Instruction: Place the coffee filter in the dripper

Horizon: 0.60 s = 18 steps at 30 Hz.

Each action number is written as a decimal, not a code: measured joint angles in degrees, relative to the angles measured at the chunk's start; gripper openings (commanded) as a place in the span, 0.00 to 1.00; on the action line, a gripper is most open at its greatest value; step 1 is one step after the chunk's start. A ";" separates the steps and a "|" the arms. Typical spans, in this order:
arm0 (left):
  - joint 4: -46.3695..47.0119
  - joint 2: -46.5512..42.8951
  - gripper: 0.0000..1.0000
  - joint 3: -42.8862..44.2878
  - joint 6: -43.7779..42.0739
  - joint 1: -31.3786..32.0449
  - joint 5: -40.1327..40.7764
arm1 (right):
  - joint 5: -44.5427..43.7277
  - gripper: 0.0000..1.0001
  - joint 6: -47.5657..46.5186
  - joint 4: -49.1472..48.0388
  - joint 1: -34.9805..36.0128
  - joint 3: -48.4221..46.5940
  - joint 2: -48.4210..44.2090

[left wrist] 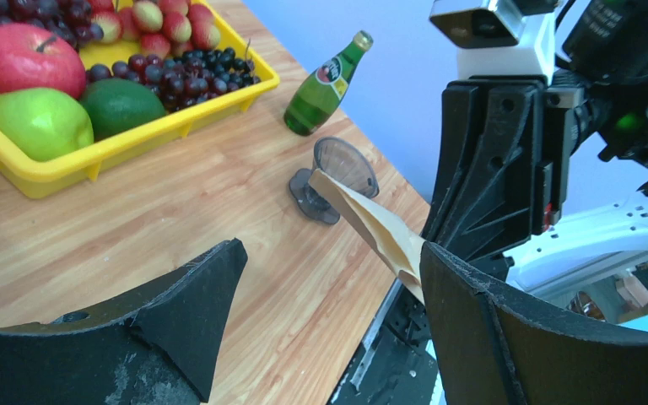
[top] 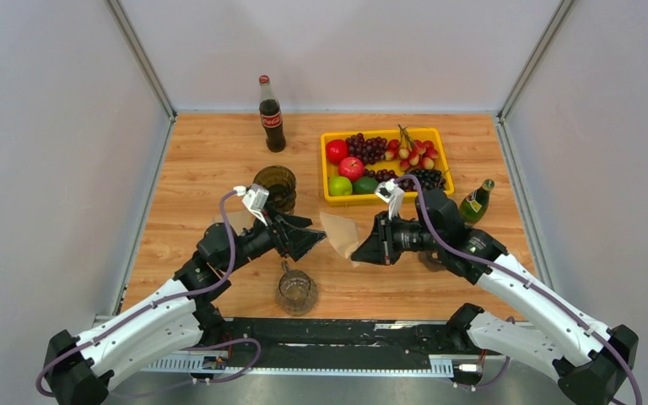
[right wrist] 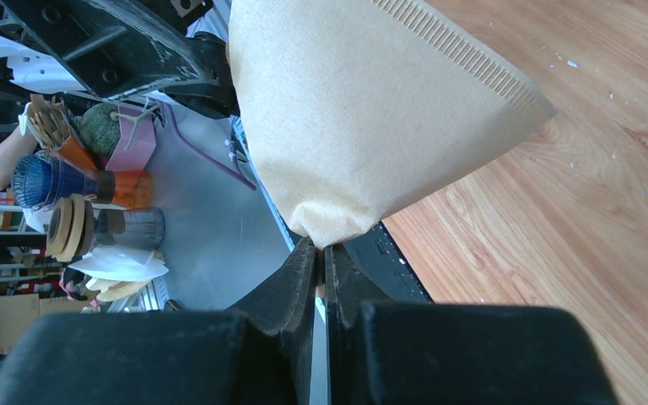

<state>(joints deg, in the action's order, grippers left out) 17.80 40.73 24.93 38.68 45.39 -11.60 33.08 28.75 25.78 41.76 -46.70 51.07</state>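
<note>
The brown paper coffee filter [top: 342, 232] hangs in the air over the middle of the table, pinched at its narrow bottom by my right gripper [top: 361, 251]. The right wrist view shows the filter [right wrist: 363, 110] fanning out above the shut right gripper [right wrist: 321, 249]. My left gripper [top: 316, 239] is wide open just left of the filter. In the left wrist view the filter [left wrist: 380, 228] touches the right finger [left wrist: 506, 329] of the left gripper [left wrist: 329, 287]. The clear grey dripper [left wrist: 337, 169] stands upright on the table by the green bottle. It is mostly hidden under my right arm in the top view.
A yellow tray [top: 324, 169] of fruit stands at the back right, with a green bottle [top: 475, 202] to its right. A cola bottle [top: 271, 118] stands at the back. A dark glass [top: 276, 186] sits behind my left gripper and a glass mug [top: 295, 291] near the front edge.
</note>
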 measured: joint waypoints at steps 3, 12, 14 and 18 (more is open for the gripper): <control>-0.07 -2.10 0.87 -0.02 -0.02 0.00 0.79 | 0.04 0.09 0.00 0.00 0.00 -0.20 -0.24; -0.15 -4.31 0.86 -0.26 -0.04 0.00 1.55 | 0.02 0.09 0.02 -0.39 0.00 -0.63 -0.33; -0.20 -3.89 0.85 -0.28 -0.04 0.00 1.53 | 0.04 0.09 0.02 -0.42 0.00 -0.63 -0.33; -0.22 -2.75 0.85 -0.28 -0.04 0.00 1.55 | 0.09 0.09 0.02 -0.46 0.00 -0.83 -0.33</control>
<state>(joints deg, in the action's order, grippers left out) 17.58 37.98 24.64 38.63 45.39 -10.04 33.17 28.77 25.32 41.76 -47.53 50.74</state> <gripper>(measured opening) 0.850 0.090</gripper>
